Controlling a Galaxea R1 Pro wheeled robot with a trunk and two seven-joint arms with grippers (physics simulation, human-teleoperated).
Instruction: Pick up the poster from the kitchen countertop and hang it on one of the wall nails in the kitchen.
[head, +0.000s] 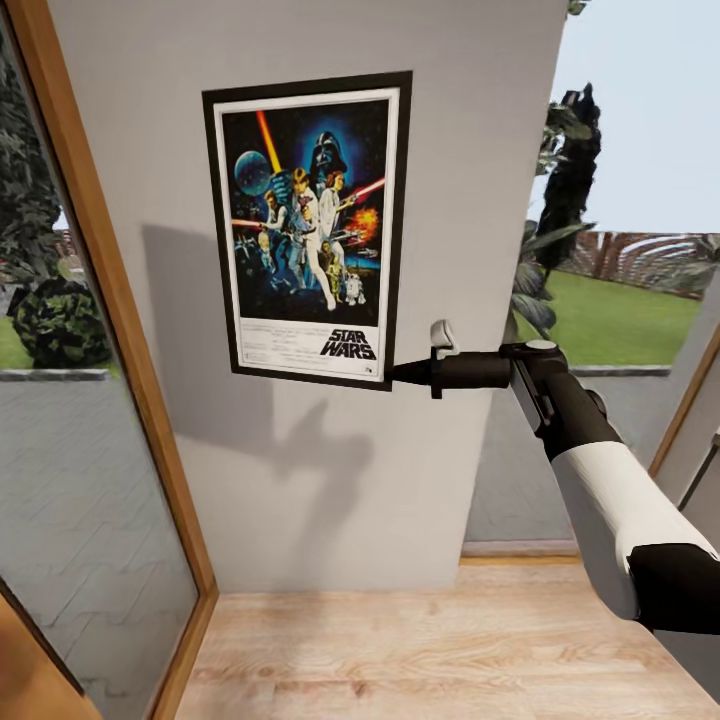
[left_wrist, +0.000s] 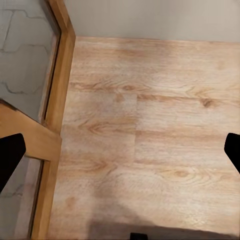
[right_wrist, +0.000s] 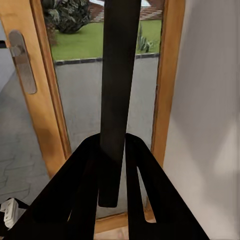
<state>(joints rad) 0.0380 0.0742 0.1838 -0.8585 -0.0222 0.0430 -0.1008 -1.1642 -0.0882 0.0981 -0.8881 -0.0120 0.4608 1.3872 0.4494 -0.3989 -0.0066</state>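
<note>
I am holding the portrait rectangular Star Wars poster with its black frame and white inner border (head: 308, 228) a little way out from the plain light grey wall (head: 300, 470), upright, at about head-camera height; my right gripper (head: 398, 373) is pinching its lower right corner from the side, reaching in level so the frame face stays parallel to the wall; in the right wrist view the black frame edge (right_wrist: 117, 100) is running straight up between the jaws, which are clamped on it. I cannot make out the nail, presumably hidden behind the frame; so I judge the hang unconfirmed, and I am keeping the grip. The left gripper (left_wrist: 120, 155) is hanging low over the pale wooden plank floor (left_wrist: 150, 125), jaws apart and empty, out of the way beside the wooden-framed glass door (left_wrist: 52, 100).
</note>
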